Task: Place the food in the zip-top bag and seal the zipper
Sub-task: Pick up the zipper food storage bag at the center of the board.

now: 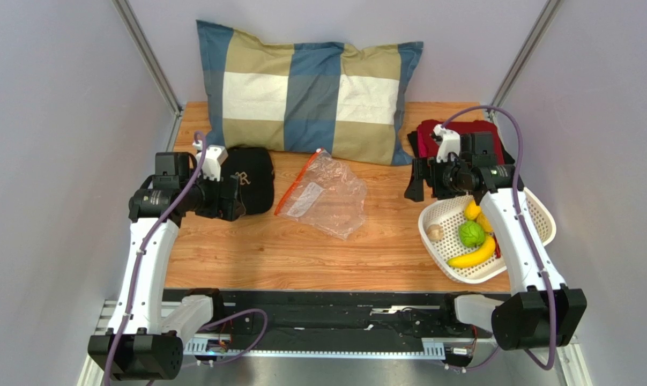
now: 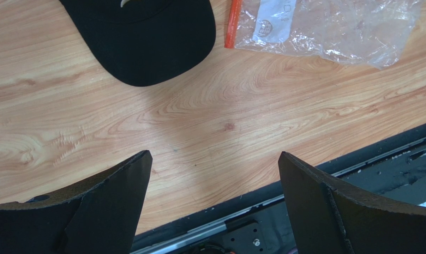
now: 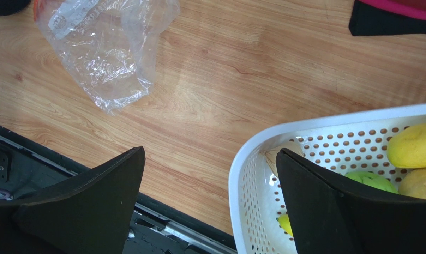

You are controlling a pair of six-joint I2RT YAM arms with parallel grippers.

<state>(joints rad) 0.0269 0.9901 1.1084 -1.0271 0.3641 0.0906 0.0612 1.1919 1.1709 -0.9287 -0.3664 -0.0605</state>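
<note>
Zip-top bag (image 1: 328, 197) lay on the table (image 1: 246, 257), looking limp and slippery; food (image 1: 472, 235) sat in the basket (image 1: 544, 217); your left gripper (image 2: 215, 159) and right gripper (image 3: 209, 153) gaped empty; its zipper (image 1: 297, 183) looked your firmest pinch

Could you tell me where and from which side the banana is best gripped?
Probably across its middle, from straight above. The banana lies flat along the near wall of the white basket, which blocks any sideways approach, and its slim middle suits a two-finger grip. The green ball sits close behind, leaving little room on that side.
</note>
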